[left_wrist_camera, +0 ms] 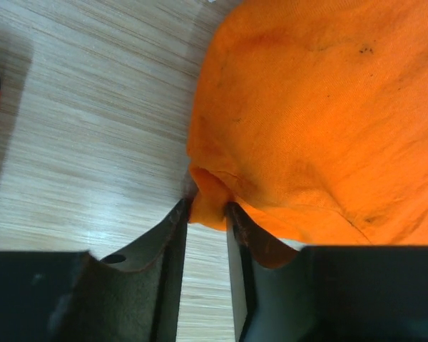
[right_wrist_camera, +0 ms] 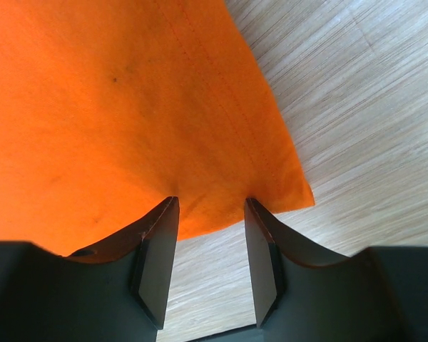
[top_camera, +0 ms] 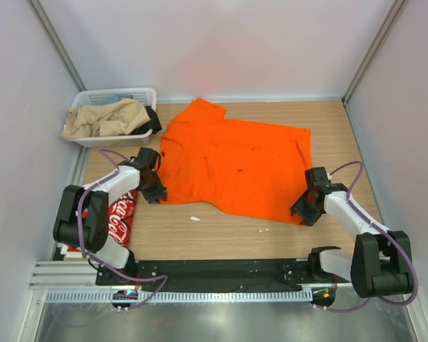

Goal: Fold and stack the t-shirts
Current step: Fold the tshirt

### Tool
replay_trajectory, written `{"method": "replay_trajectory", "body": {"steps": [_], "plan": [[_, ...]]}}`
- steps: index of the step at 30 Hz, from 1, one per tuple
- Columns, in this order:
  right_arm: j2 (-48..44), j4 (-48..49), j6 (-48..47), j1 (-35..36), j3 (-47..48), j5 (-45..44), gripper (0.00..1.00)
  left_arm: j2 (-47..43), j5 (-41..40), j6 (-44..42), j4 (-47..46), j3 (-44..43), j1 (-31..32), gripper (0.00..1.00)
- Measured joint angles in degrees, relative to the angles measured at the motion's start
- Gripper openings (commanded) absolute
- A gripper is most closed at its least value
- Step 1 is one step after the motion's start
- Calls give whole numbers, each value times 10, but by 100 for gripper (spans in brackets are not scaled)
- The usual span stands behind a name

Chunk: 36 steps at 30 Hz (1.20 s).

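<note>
The orange t-shirt lies spread flat in the middle of the wooden table, with some wrinkles. My left gripper is at its near-left corner. In the left wrist view the gripper is shut on a small fold of the orange cloth. My right gripper is at the shirt's near-right corner. In the right wrist view it is open, its tips at the hem of the orange cloth. The red t-shirt with white lettering lies folded at the near left, partly hidden by the left arm.
A white slatted basket with a beige cloth in it stands at the back left corner. A small white scrap lies on the wood in front of the orange shirt. Walls close in left, right and back.
</note>
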<state>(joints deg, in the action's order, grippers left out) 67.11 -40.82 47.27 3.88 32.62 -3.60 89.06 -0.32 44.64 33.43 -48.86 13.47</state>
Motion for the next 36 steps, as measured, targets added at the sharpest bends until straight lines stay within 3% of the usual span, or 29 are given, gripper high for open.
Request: {"method": "replay_trajectory", "body": {"steps": [4,6,8,13,14,16,24,27,32,33,34,36], "plan": [[1,6,1,0,-8,0,48,0,0,0,-3,2,0,0],[1,6,1,0,-8,0,46,0,0,-1,-3,3,0,0],[1,6,0,0,-9,-2,32,-1,0,-1,-3,5,0,0],[0,5,-2,-2,-13,-13,17,-35,-1,0,7,19,0,0],[0,5,-2,-2,-13,-14,8,-51,-1,0,12,22,0,0],[0,5,-2,-3,-13,-15,1,-80,-1,0,24,24,0,0],[-15,-34,-3,-3,11,-14,1,-149,-5,-7,80,2,0,0],[3,-35,-14,-3,48,-20,1,-111,-10,-19,93,-55,0,1],[99,0,-54,-8,137,-40,1,41,-14,-43,95,-249,3,0],[125,13,-64,-11,160,-43,2,76,-14,-46,94,-296,5,7],[160,15,-75,-16,194,-47,19,111,-12,-49,99,-341,6,16],[219,27,-92,-23,253,-52,41,184,-16,-57,94,-434,10,32]]}}
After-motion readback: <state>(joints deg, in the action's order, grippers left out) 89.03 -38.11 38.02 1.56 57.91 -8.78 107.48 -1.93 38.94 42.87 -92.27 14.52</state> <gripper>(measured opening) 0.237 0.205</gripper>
